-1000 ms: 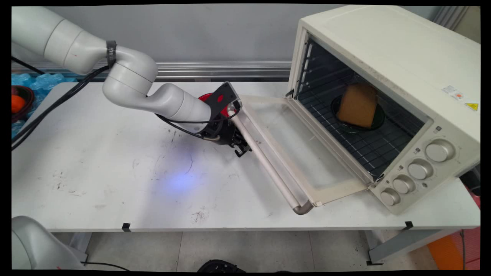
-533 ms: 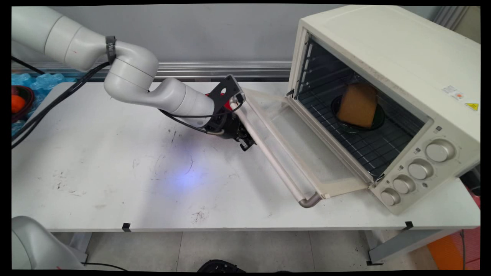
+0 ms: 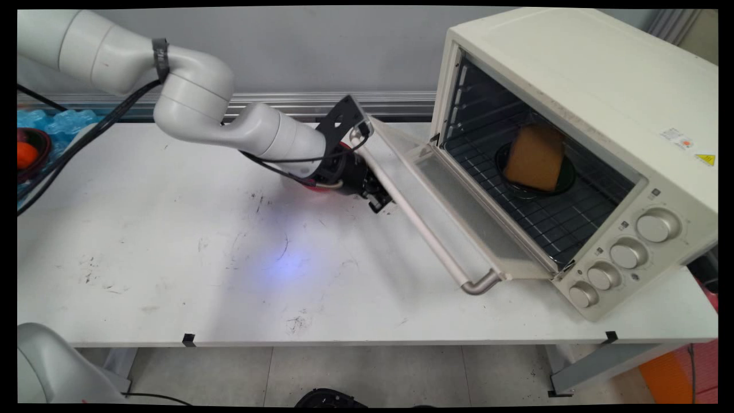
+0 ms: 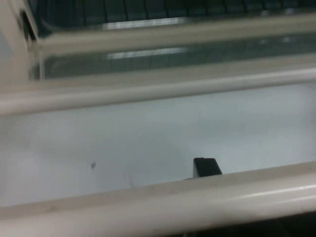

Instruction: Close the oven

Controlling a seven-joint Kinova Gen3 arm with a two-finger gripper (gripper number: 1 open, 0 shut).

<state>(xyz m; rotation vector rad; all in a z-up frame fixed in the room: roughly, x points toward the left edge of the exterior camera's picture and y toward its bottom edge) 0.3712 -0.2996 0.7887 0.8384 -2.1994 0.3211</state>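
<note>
Hand (image 3: 378, 202) sits under the handle (image 3: 421, 229) of the half-raised oven door (image 3: 459, 201), seemingly touching it; finger state cannot be told. Bread (image 3: 533, 158) lies inside.

White arm reaching rightward, low, tool (image 3: 379, 202) angled down — wrist tilted

The door handle (image 4: 163, 205) hides the pincer (image 4: 206, 168) except one black fingertip.
</note>
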